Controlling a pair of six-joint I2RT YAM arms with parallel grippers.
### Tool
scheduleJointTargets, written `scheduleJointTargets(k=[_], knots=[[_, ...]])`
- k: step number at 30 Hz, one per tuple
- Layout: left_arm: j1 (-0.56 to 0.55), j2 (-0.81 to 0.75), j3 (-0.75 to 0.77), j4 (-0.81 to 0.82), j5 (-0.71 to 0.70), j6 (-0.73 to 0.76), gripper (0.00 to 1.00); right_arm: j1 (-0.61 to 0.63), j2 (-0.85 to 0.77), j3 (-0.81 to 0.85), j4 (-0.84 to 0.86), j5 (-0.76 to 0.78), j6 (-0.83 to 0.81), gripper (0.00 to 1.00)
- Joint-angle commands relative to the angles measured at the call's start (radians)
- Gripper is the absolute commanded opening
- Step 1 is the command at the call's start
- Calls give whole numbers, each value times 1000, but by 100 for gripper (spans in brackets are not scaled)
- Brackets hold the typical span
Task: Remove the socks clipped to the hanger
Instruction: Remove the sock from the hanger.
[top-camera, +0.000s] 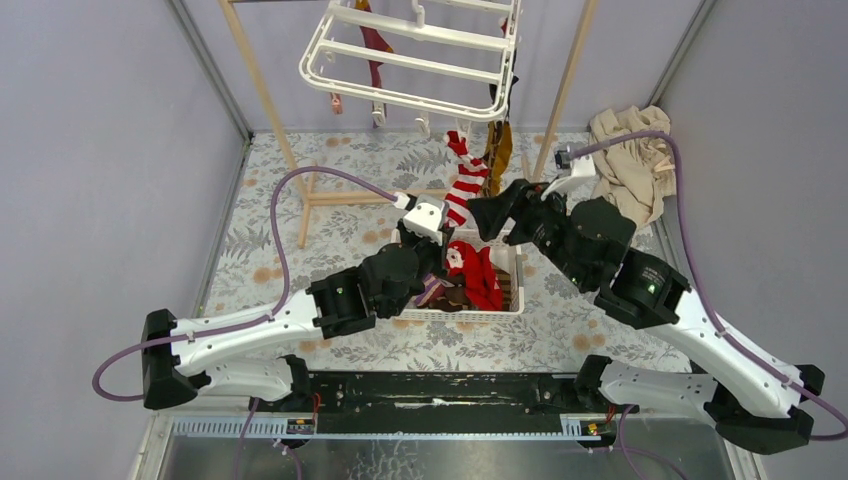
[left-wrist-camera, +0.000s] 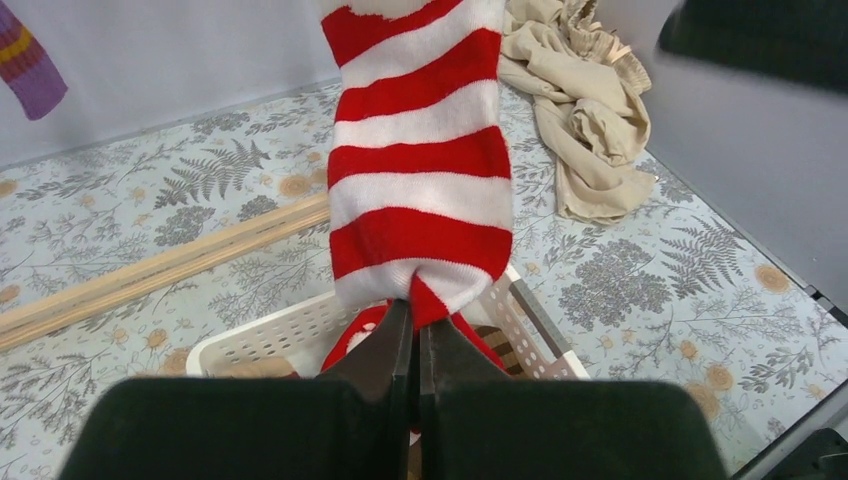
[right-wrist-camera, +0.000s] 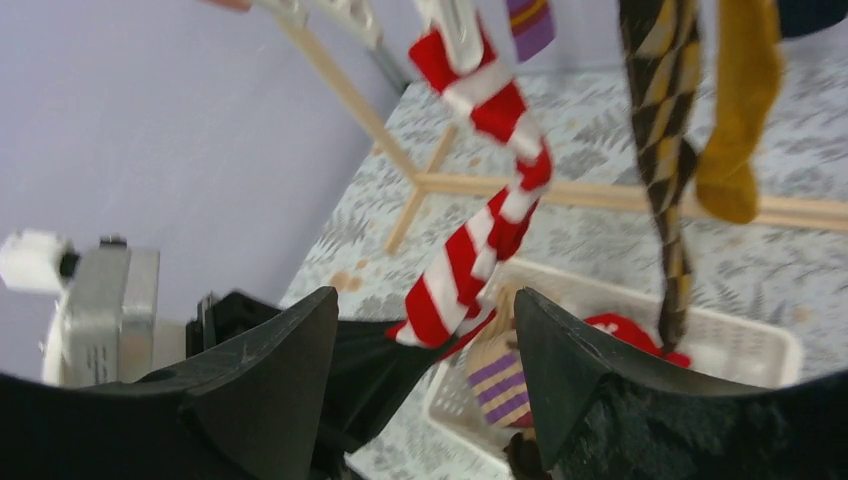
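The white hanger hangs at the top, tilted, with socks dangling from its clips. A red-white striped sock reaches down from a white clip. My left gripper is shut on the sock's lower end, above the basket. My right gripper stands open just right of that sock, holding nothing. A brown argyle sock and a mustard sock hang beside it. A red sock hangs further back.
A white perforated basket lies below both grippers with a red sock and other socks inside. A wooden pole frame holds the hanger. A beige cloth lies at the right wall. A purple-striped sock hangs at the left.
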Motion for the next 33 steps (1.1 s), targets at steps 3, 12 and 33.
scheduleJointTargets(k=[3,12,33], knots=[[-7,16,62,68,43,11,0,-8,-59,-167,147,-190,171,72],[-8,-13,48,91,131,-25,0,-89,-73,-303,276,-300,297,72],[-9,-76,88,-59,274,-80,61,-238,-81,-355,307,-412,305,1]])
